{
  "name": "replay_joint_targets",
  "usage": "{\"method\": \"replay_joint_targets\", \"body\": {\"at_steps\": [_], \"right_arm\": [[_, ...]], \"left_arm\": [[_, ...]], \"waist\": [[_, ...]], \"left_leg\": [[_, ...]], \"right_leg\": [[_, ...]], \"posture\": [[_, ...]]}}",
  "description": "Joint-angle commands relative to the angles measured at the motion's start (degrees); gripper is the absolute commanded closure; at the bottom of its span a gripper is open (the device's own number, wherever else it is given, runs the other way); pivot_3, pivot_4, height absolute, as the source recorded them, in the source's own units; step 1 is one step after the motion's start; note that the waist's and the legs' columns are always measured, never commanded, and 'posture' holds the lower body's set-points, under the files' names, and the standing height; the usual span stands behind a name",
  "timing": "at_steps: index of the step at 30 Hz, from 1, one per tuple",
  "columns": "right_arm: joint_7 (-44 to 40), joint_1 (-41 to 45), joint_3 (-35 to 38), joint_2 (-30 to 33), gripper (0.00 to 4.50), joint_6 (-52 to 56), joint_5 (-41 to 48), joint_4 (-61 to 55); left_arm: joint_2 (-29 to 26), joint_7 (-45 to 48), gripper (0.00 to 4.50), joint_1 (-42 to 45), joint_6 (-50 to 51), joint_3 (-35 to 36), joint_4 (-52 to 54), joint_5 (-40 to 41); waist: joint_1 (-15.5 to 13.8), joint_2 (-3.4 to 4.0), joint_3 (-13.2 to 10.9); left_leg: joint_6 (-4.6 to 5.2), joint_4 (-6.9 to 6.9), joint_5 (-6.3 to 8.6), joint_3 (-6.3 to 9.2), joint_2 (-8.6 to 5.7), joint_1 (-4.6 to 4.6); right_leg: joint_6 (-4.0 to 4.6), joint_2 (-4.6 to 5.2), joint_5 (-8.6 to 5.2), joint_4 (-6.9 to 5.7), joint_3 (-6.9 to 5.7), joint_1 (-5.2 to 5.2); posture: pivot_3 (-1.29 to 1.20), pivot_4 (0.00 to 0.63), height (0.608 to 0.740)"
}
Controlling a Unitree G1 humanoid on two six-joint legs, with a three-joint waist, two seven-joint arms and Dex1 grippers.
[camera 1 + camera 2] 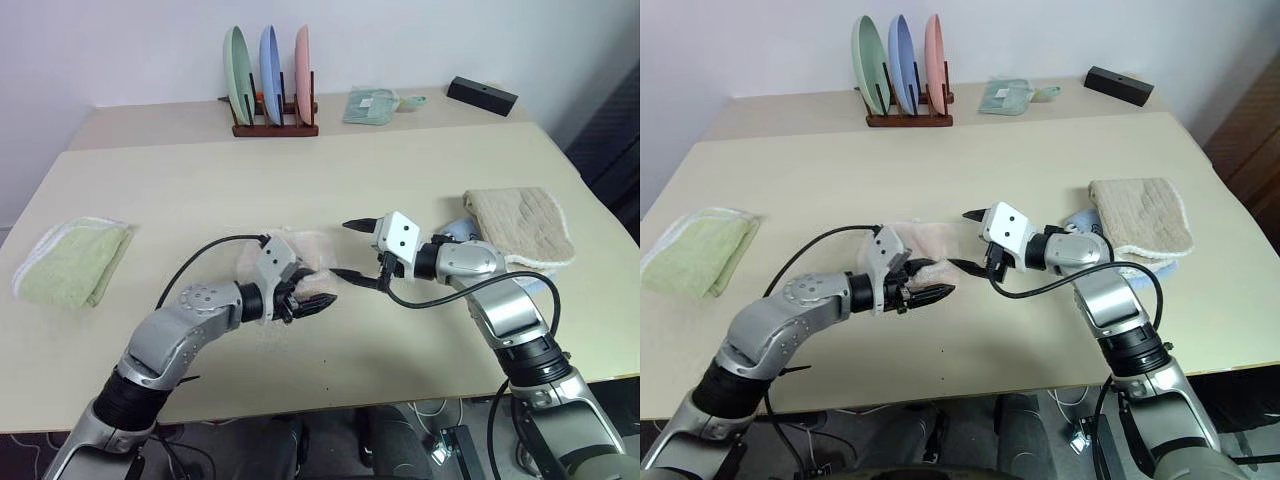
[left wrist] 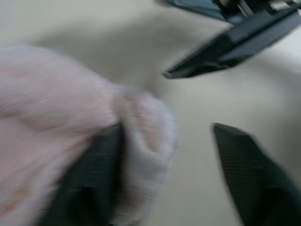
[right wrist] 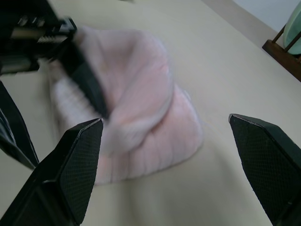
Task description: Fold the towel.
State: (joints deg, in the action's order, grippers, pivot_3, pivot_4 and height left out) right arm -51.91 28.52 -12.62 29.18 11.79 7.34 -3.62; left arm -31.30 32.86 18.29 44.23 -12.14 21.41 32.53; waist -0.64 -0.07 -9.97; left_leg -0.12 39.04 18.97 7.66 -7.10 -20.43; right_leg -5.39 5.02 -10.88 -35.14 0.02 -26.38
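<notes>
Both end effectors I see spread open mid-tabletop: left end effector (image 1: 923, 292) touching the towel (image 3: 141, 136), right end effector (image 1: 967, 239) just beside.

Both arms are silver-grey metal with rounded shells and black ribbed bands at the joints. A black cable loops out from each forearm and runs back to the wrist. The left gripper (image 1: 318, 301) has two black tapered fingers behind a small white-grey block. The right gripper (image 1: 352, 250) sits on a white box marked with two dark dots. Its fingers (image 3: 80, 160) show a fine cross-hatched texture.
</notes>
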Motion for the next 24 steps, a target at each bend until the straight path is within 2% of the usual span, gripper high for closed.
{"method": "replay_joint_targets", "body": {"at_steps": [1,6,8,10,12,14,15,19,20,24], "right_arm": [[0.4,0.9,1.3,0.6,0.12,-1.3,-0.4,-0.6],[0.5,1.6,1.4,0.9,0.12,-2.2,-1.0,0.8],[0.5,2.0,1.3,0.9,0.12,-2.6,-1.3,1.6],[0.5,2.5,1.2,0.8,0.12,-2.7,-1.5,2.3],[0.1,3.4,1.9,0.2,0.68,-1.0,0.0,2.6],[-0.1,3.8,2.5,-0.2,1.52,0.3,1.4,2.2],[0.5,4.3,3.2,-1.2,1.99,2.1,3.0,1.5],[2.3,5.9,4.7,-4.8,4.18,7.2,7.1,-0.8],[3.0,6.4,4.0,-6.6,4.45,9.3,8.0,-1.7],[3.8,6.3,-0.2,-9.7,4.45,11.8,6.6,-2.5]], "left_arm": [[-0.6,1.4,0.51,-1.7,0.8,5.9,4.0,3.8],[-1.4,2.9,0.51,-4.9,3.3,13.7,6.6,10.7],[-1.1,3.0,1.04,-5.8,4.0,17.7,7.7,14.9],[-0.7,2.4,1.87,-6.1,3.9,20.9,8.3,17.7],[-0.8,0.5,2.91,-5.6,2.3,23.7,7.3,16.8],[-0.9,-1.1,3.96,-5.0,1.0,25.0,5.9,15.2],[-1.3,-2.1,4.47,-4.6,-1.4,24.4,4.9,11.3],[-0.9,-4.7,4.50,-3.4,-5.6,22.3,1.7,4.3],[-0.4,-5.4,4.50,-2.9,-7.1,20.7,0.0,1.7],[1.1,-5.9,4.50,-2.8,-10.3,17.2,-3.4,-3.7]], "waist": [[0.0,0.00,0.0],[0.0,0.00,0.0],[0.0,0.00,0.0],[0.0,0.00,0.0],[0.0,0.00,0.0],[0.0,0.00,0.0],[-0.1,0.00,0.0],[-0.1,0.00,0.0],[-0.1,0.00,0.0],[0.0,0.01,0.0]], "left_leg": [[0.00,0.00,0.00,0.00,0.00,0.00],[0.00,0.00,0.00,0.00,0.00,0.00],[0.00,0.01,0.00,0.00,0.00,0.00],[0.00,0.01,0.00,0.00,0.00,0.00],[0.00,0.02,0.00,0.00,0.00,0.00],[0.00,0.02,0.00,0.00,0.00,0.01],[0.00,0.02,0.00,0.00,0.00,0.01],[-0.01,0.02,0.00,0.00,0.00,0.01],[-0.01,0.02,0.00,0.00,0.00,0.01],[0.00,0.00,0.00,0.00,0.00,0.00]], "right_leg": [[0.00,0.00,0.00,0.00,0.00,0.00],[0.00,0.00,0.00,0.00,0.00,0.00],[0.00,0.00,0.00,0.00,0.00,0.01],[0.00,0.01,0.00,0.00,0.00,0.01],[0.00,0.01,0.00,-0.01,0.00,0.01],[0.01,0.00,0.00,-0.01,0.00,0.02],[0.01,0.00,0.00,-0.01,0.00,0.02],[0.03,0.00,0.02,0.00,0.00,0.02],[0.03,-0.01,0.02,0.00,0.00,0.01],[0.03,-0.01,0.02,0.00,0.00,0.00]], "posture": [[0.00,0.150,0.735],[0.00,0.150,0.735],[0.00,0.150,0.735],[0.00,0.150,0.735],[0.00,0.150,0.735],[0.00,0.150,0.735],[0.00,0.150,0.735],[0.00,0.150,0.735],[0.00,0.150,0.735],[0.00,0.150,0.735]]}}
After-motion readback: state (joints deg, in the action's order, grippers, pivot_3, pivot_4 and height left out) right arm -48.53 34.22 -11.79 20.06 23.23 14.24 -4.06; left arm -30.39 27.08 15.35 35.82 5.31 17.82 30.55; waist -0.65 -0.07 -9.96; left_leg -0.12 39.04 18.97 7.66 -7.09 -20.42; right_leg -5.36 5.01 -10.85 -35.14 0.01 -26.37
